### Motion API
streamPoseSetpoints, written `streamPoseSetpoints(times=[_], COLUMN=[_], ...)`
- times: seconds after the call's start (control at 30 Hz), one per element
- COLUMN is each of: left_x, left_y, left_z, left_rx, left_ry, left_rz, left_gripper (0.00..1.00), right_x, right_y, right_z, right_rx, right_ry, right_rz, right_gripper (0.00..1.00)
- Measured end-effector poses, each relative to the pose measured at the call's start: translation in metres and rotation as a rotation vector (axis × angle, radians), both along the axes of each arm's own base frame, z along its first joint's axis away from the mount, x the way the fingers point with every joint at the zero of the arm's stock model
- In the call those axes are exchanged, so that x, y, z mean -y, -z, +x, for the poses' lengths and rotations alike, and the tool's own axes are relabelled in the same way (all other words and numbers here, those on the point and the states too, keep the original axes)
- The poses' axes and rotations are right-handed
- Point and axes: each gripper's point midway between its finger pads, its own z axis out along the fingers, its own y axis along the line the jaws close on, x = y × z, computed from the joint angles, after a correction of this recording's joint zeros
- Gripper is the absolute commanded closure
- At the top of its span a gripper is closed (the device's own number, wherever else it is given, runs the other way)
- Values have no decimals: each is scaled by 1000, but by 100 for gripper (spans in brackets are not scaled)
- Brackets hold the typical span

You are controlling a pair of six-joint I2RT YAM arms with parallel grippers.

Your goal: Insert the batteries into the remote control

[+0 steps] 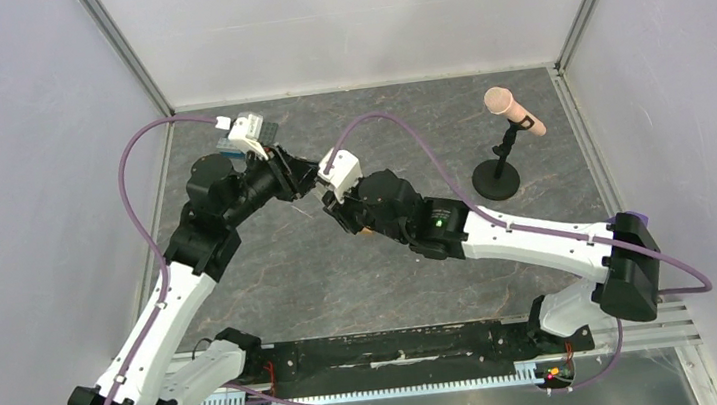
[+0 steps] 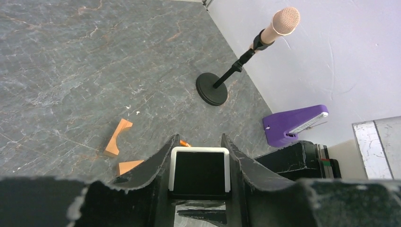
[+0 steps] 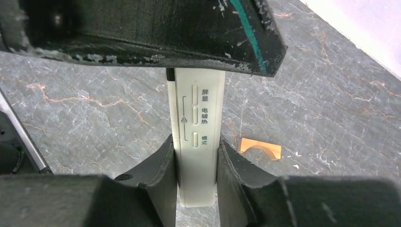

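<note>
Remote control upper end hidden (dark mass overhead) — orange sliver indistinct.

I see a grey marbled table. A microphone stand sits on it at far right. An arched orange-brown block and a smaller orange-brown block lie close together, left of it.

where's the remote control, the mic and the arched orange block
remote control (image 3: 196, 118): right wrist view, on its button face.
microphone (image 2: 285, 21): left wrist view, on its mesh head.
arched orange block (image 2: 116, 139): left wrist view, on its top face.
</note>
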Motion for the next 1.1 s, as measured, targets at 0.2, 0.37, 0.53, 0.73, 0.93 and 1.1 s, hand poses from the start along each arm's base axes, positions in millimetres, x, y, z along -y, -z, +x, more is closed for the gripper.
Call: streamPoseSetpoints(times=[0.2, 0.37, 0.53, 0.73, 0.93, 1.1], left_x=[-2, -1, 15, 30, 29, 24], left_y=[2, -8, -29, -64, -81, -98], left_z=[-4, -24, -63, -109, -142, -166], left_rx=[2, 93, 189, 297, 401, 502], left_ry=[3, 94, 356, 671, 830, 901], left_rz=[13, 45, 58, 29, -4, -20], left_gripper=[98, 98, 98, 98, 98, 98], right_x=[1, 17, 39, 35, 22, 10], right_y=[-3, -37, -98, -109, -84, -79], right_z=[-2, -25, -72, -113, -119, -122], right_rx=[-25, -49, -12, 5, -46, -83], right_ry=[19, -35, -231, -469, -531, -563], right_rz=[27, 144, 316, 328, 285, 308], right_gripper=[7, 2, 2, 2, 2, 18])
